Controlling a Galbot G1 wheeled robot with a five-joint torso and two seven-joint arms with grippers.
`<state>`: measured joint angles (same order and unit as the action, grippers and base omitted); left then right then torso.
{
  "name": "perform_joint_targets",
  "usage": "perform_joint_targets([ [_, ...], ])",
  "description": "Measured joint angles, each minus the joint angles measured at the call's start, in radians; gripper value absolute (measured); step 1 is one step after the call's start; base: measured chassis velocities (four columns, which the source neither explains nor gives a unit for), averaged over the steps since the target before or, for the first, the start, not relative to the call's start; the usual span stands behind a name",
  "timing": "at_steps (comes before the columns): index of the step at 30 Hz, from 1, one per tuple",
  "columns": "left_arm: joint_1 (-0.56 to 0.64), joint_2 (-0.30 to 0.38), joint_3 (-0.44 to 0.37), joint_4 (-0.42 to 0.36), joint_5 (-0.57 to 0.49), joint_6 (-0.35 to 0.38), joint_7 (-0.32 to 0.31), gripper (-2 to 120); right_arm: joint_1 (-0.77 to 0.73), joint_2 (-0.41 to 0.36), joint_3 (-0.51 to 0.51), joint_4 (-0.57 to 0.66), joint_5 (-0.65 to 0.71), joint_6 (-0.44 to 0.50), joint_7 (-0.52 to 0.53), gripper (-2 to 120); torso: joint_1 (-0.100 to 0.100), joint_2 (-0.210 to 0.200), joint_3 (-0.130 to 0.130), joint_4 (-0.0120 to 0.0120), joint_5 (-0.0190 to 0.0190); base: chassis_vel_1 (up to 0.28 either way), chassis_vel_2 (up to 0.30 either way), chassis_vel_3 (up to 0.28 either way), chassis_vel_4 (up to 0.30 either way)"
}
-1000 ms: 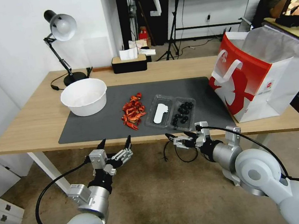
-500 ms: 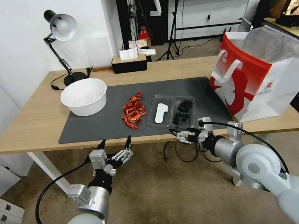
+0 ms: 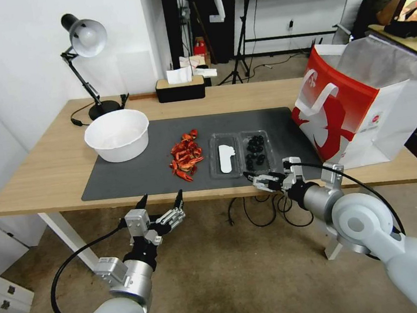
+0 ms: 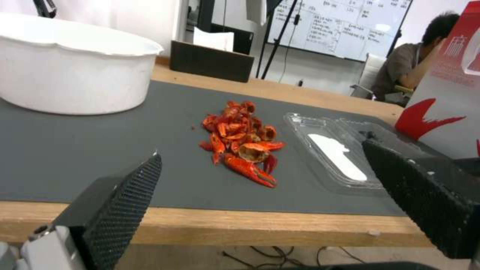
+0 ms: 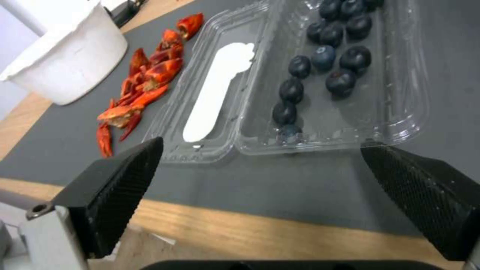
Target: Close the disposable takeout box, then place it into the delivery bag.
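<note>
Takeout box (image 3: 241, 153) now turned square-on, blank white label (image 3: 225, 157); both claws spread.

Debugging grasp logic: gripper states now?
Left gripper: open, empty, in front of the table edge.
Right gripper: open, empty, at the table edge facing the takeout box.

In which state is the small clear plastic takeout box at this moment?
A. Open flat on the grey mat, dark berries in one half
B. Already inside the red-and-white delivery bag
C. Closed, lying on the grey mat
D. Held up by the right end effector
A: the small clear plastic takeout box lies open on the grey mat, dark berries in one half, and the right end effector is open, short of it.
</note>
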<state>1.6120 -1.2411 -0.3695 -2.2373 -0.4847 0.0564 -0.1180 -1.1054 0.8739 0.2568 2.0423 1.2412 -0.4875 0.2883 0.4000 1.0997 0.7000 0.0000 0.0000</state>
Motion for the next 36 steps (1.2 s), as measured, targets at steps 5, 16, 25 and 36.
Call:
perform_joint_targets([
  [5, 0.0, 0.006, 0.0, 0.0, -0.003, 0.0, 0.001, 100, 0.012, 0.006, 0.006, -0.026, 0.0, 0.005, 0.002, 100, 0.0, 0.0, 0.0, 0.0, 0.0001, 0.0, 0.0, 0.0, 0.0],
  [16, -0.008, 0.014, 0.001, 0.001, -0.005, 0.0, 0.002, 100, 0.015, 0.013, 0.017, -0.045, 0.001, 0.012, 0.002, 100, 0.0, 0.0, 0.0, 0.0001, 0.0, 0.0, 0.0, 0.0, 0.0],
  [25, -0.017, 0.002, 0.009, 0.007, -0.003, 0.004, 0.002, 100, -0.072, -0.025, 0.086, 0.035, -0.011, 0.018, 0.033, 100, 0.0, 0.0, 0.0, 0.0002, 0.0, 0.0, 0.0, 0.0, 0.0],
  [36, -0.004, 0.002, -0.01, 0.008, 0.031, -0.032, 0.016, 100, -0.354, 0.084, 0.232, 0.12, -0.623, 0.556, -0.113, 100, 0.0, 0.0, 0.0, 0.0, -0.0001, 0.0, 0.0, 0.0, 0.0],
])
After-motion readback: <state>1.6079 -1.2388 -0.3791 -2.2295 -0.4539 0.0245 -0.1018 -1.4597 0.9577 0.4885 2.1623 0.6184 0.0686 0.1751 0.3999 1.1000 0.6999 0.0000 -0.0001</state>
